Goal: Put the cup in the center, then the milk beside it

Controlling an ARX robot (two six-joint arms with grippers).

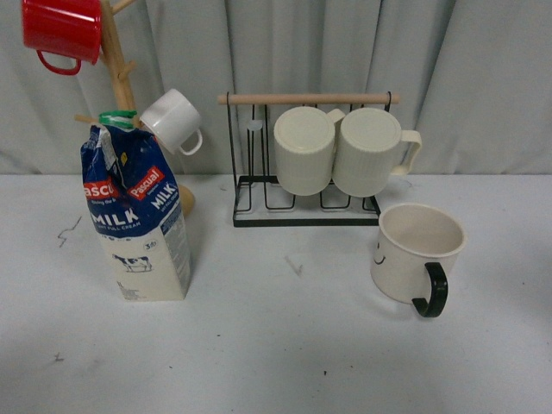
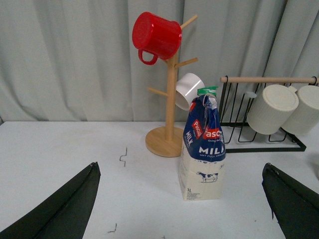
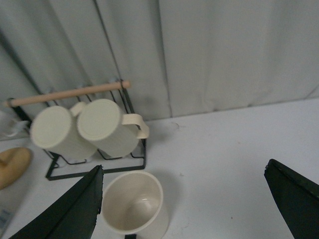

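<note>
Right gripper (image 3: pixel 182 167): spread wide, nothing between the fingers, poised above the tabletop (image 3: pixel 234 149) and angled down toward the cup (image 3: pixel 133 205). Off-centre in the gap: cup nearer one finger (image 3: pixel 75 209), well apart from the other. Upright, mouth up, empty inside. Handle turned toward the robot, as read from the front view; smiley on the side facing the milk (image 1: pixel 138 216). Located on the robot's right, just in front of the wire rack (image 1: pixel 306 216) holding two ribbed mugs (image 1: pixel 306 151).

Left gripper (image 2: pixel 180 164): likewise spread and empty, facing the milk. Carton upright, long axis vertical, green cap on top, on the robot's left, just in front of the wooden mug tree (image 2: pixel 169 99).

Assign the cup to the right gripper: nearer arm, cup already ahead of it. Before closing, shift sideways to bring the rim midway between the fingers, then advance and descend. Judged risk if skipped: one finger landing on the rim and tipping the cup.

Carry toward the robot's left, to the center (image 1: pixel 224 319), judged as the bare patch among the small black marks (image 1: pixel 296 266). Full frame of marks not clear from these views. Leave the milk for the left gripper afterward.
</note>
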